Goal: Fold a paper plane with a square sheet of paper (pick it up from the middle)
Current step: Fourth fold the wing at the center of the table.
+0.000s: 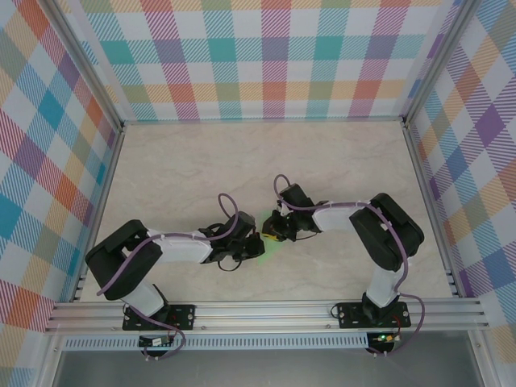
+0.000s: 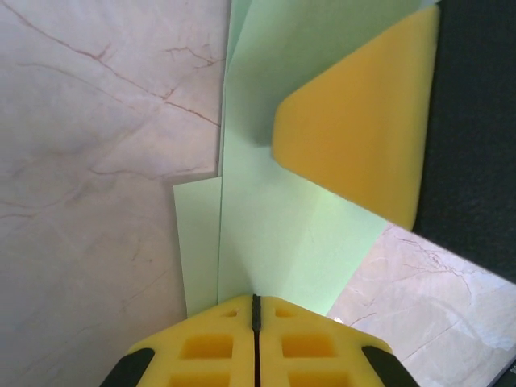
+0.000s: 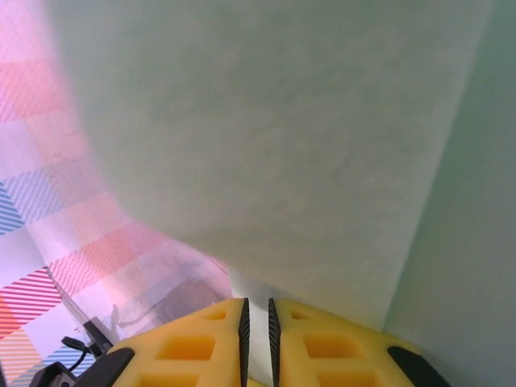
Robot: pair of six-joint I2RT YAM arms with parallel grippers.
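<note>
The sheet of paper [image 1: 272, 247] is pale green and folded into overlapping layers [image 2: 274, 218]. It sits between the two grippers at the table's middle front, and I cannot tell whether it has the paper plane's shape. My left gripper [image 2: 256, 300] is shut on a raised crease at the paper's near edge, and from above it [image 1: 255, 236] sits just left of the paper. My right gripper [image 3: 256, 305] is slightly open at the paper [image 3: 282, 145] and meets it from the right [image 1: 276, 229]. One of its yellow fingers [image 2: 355, 137] rests against the paper.
The marble-patterned table [image 1: 201, 169] lies inside checkered walls [image 1: 274, 56]. An aluminium rail [image 1: 266, 310] runs along the near edge by the arm bases. Both forearms reach inward and nearly touch at the paper.
</note>
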